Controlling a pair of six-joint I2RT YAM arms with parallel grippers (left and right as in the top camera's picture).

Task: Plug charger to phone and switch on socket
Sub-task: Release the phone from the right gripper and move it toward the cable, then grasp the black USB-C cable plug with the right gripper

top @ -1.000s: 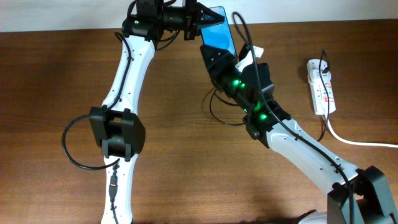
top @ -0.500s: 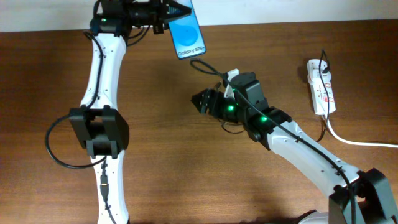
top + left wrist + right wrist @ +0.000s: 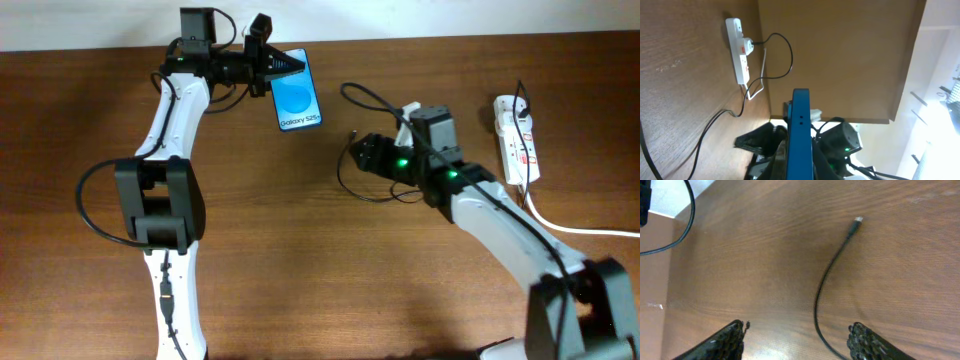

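My left gripper (image 3: 283, 64) is shut on the top edge of the phone (image 3: 298, 92), which hangs tilted above the back of the table, its blue screen with "Galaxy S25" facing up. In the left wrist view the phone (image 3: 801, 115) shows edge-on between the fingers (image 3: 800, 162). My right gripper (image 3: 360, 152) is open and empty, low over the table right of the phone. The charger (image 3: 339, 176) lies looped on the table under it. In the right wrist view the charger (image 3: 826, 280) runs between the open fingers (image 3: 800, 342), its plug (image 3: 857, 220) lying free. The socket (image 3: 518, 138) lies at the far right.
The socket's thick white cord (image 3: 575, 227) runs off the right edge. A white plug with a black cord is plugged into the socket (image 3: 737, 50) near its far end. My right arm's own black cable (image 3: 365, 95) arcs above the table between phone and gripper.
A second ago both grippers met at the phone at the back. The right gripper came away empty and lower. The left gripper carried the phone left, then down.
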